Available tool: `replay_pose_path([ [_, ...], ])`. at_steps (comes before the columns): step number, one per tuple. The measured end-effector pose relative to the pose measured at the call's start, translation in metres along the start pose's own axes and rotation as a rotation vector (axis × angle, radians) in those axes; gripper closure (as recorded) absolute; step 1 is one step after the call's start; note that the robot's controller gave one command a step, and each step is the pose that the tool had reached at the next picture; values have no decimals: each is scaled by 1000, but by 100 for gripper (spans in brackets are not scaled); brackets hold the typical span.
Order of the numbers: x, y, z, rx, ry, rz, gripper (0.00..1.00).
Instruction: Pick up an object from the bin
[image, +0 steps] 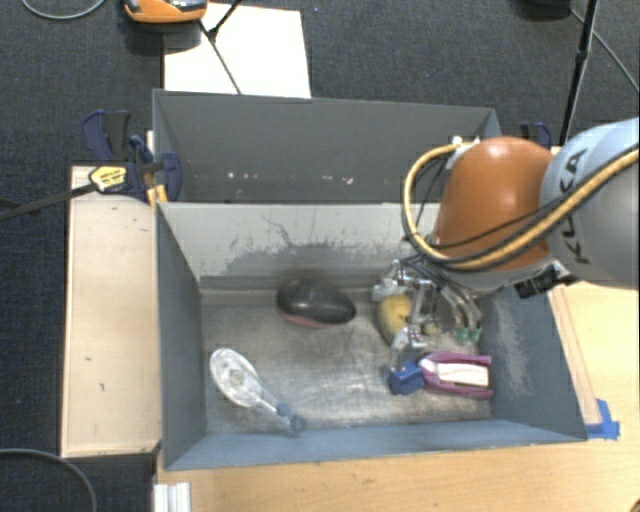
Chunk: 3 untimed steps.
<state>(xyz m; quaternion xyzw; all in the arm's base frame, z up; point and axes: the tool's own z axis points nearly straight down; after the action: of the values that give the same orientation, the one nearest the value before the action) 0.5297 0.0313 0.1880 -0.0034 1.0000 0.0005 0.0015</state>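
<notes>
The jaws hang just beside a rounded yellow lump (391, 316) at the grey metal bin's (182, 330) right, near a flat purple-white packet (458, 372); clenched or released, I cannot tell

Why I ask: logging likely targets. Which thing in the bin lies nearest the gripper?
The yellowish round thing, right beside the gripper; the purple-and-white object lies lower, the dark oval farther left.

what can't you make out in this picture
All in the camera view:
1. Yellow round thing, right of centre: partly hidden behind the gripper; its kind is unclear.
2. Bin's back wall at the right: covered by the arm's orange cover.
3. Purple and white thing with a blue end: too small to name.
</notes>
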Motion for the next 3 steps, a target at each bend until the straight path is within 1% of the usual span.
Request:
replay_pose_path([
  [1, -64, 33, 39, -1, -2, -128, 0],
  [2, -63, 38, 105, 0, -4, -51, 0],
  [3, -62, 38, 107, 0, -1, -50, 100],
])
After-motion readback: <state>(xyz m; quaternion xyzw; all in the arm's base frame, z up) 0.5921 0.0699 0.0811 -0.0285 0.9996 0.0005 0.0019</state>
